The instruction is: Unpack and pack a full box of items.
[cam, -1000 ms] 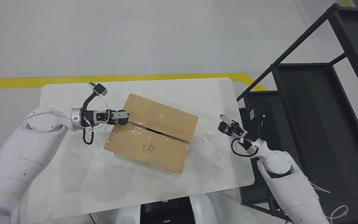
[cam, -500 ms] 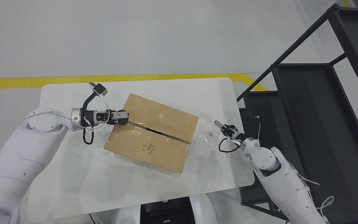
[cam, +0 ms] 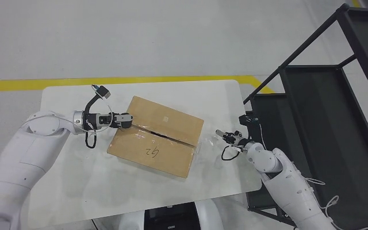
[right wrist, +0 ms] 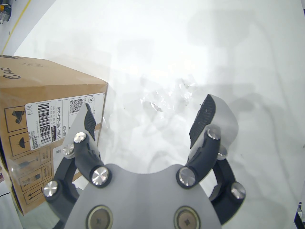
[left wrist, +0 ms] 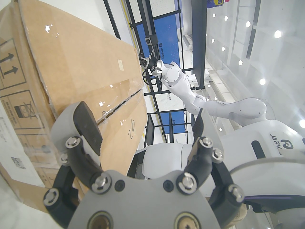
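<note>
White table [cam: 69,172] bears a cardboard box [cam: 158,135], black rack [cam: 322,103] beside; left hand [left wrist: 141,117] and right hand [right wrist: 149,109] spread.

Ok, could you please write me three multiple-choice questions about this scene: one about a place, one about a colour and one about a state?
1. Where does the crumpled clear plastic lie, relative to the cardboard box?
A) on top of it
B) beside it, on the white table
C) under it

2. What colour is the floor line behind the table?
A) yellow
B) red
C) blue

3. In what state is the right gripper?
A) shut on the plastic
B) shut, empty
C) open, empty

Answers:
1 B: the right wrist view shows the plastic on the tabletop next to the box's end.
2 A: the top view shows a yellow stripe along the grey floor.
3 C: its two fingers stand well apart and hold nothing.
</note>
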